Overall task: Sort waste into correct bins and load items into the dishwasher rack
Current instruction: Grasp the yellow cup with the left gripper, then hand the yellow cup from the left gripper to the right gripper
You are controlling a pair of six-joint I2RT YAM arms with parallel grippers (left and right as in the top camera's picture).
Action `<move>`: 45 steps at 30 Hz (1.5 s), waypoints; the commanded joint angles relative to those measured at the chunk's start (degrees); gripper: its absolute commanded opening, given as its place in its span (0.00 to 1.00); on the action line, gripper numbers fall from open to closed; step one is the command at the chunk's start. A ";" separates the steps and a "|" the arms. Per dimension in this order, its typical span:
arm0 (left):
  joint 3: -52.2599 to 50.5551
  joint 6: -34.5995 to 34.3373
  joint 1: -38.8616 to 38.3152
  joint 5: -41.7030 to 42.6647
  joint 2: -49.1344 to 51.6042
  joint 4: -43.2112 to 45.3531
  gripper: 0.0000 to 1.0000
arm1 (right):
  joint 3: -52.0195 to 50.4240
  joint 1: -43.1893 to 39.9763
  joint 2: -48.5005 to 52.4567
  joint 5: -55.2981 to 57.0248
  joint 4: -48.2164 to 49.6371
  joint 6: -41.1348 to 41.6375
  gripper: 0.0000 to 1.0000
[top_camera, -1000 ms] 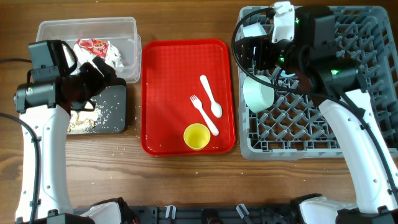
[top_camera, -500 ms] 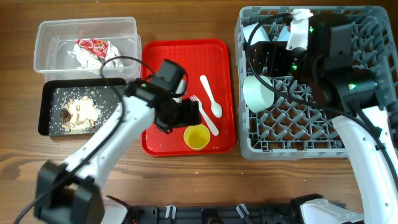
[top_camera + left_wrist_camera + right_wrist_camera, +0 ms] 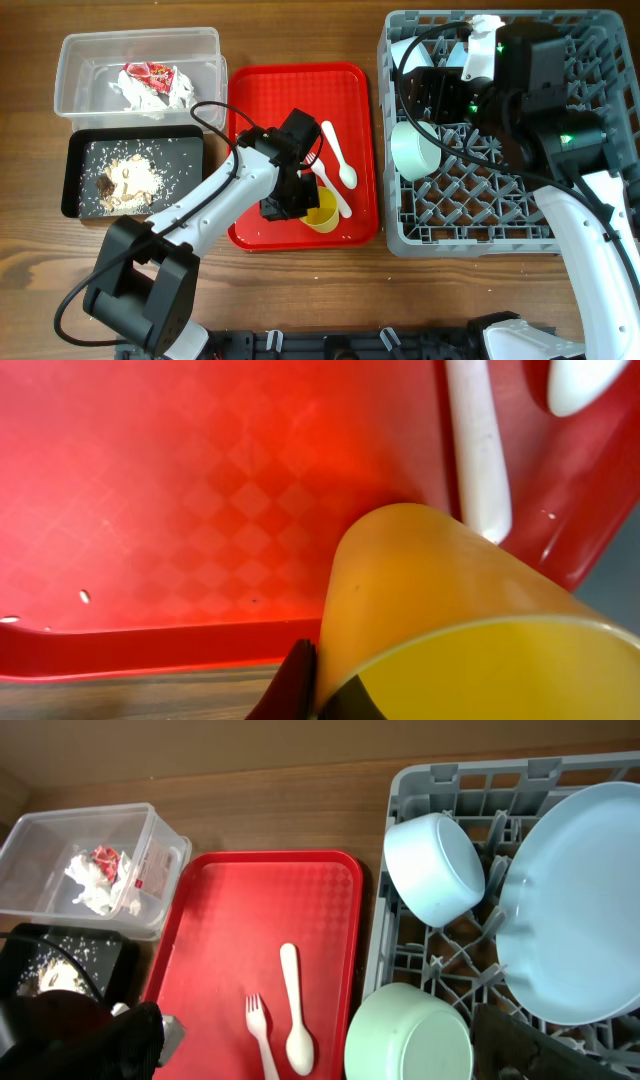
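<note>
My left gripper [image 3: 320, 690] is shut on the wall of the small yellow cup [image 3: 324, 217], one finger [image 3: 298, 678] outside and one inside, at the front of the red serving tray [image 3: 270, 100]. Beside the cup lie the white fork [image 3: 338, 198] and spoon [image 3: 338, 155]. My right gripper [image 3: 335, 1070] hangs open over the left side of the grey dishwasher rack [image 3: 470, 205], nothing in it. The rack holds a pale blue plate [image 3: 570, 910], a pale blue bowl [image 3: 435, 865] and a mint bowl [image 3: 410, 1035]. The wrapper [image 3: 150, 82] lies in the clear tub [image 3: 80, 55].
The black tray [image 3: 190, 175] with beige food scraps [image 3: 125, 180] sits at the front left of the table, just left of the red tray. My left arm stretches across the red tray's front left corner. A few crumbs lie on the wood nearby.
My left arm swung from the black tray across to the red tray and its jaws closed on the yellow cup. The right arm shifted slightly over the rack, then held still.
</note>
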 commanded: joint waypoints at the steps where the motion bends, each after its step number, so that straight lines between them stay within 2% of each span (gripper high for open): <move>1: -0.31 -0.31 0.13 -1.33 -0.35 -0.33 0.04 | 0.15 -0.11 -0.42 0.50 -0.24 0.66 1.00; 4: -0.02 3.26 2.10 6.23 -1.53 0.85 0.04 | 0.15 -0.11 -0.17 -3.80 -0.22 0.70 1.00; 8: 0.02 14.53 7.98 29.35 -4.37 5.90 0.04 | -0.09 0.55 2.69 -14.45 0.31 0.66 1.00; 13: 0.02 22.14 17.16 50.49 -5.49 8.70 0.04 | -0.09 1.27 10.99 -35.67 4.11 -2.73 1.00; 18: 0.02 25.97 25.00 61.24 -5.49 8.85 0.04 | -0.09 1.22 16.15 -51.17 10.03 -5.42 1.00; 22: 0.02 29.46 29.83 70.55 -5.49 9.81 0.04 | -0.09 1.16 18.36 -58.16 13.33 -7.10 1.00; 26: 0.02 30.40 33.81 76.22 -5.49 11.04 0.04 | -0.09 1.11 20.74 -69.96 17.14 -10.34 1.00; 31: 0.02 30.36 34.99 78.38 -5.49 11.78 0.04 | -0.09 1.70 23.08 -74.58 19.37 -12.85 1.00; 37: 0.02 30.36 34.99 78.38 -5.49 11.76 0.04 | -0.09 5.01 24.04 -73.46 21.70 -12.79 0.99; 45: 0.02 30.18 34.99 78.38 -5.49 11.76 0.04 | -0.09 10.91 24.04 -65.09 23.43 -10.64 0.98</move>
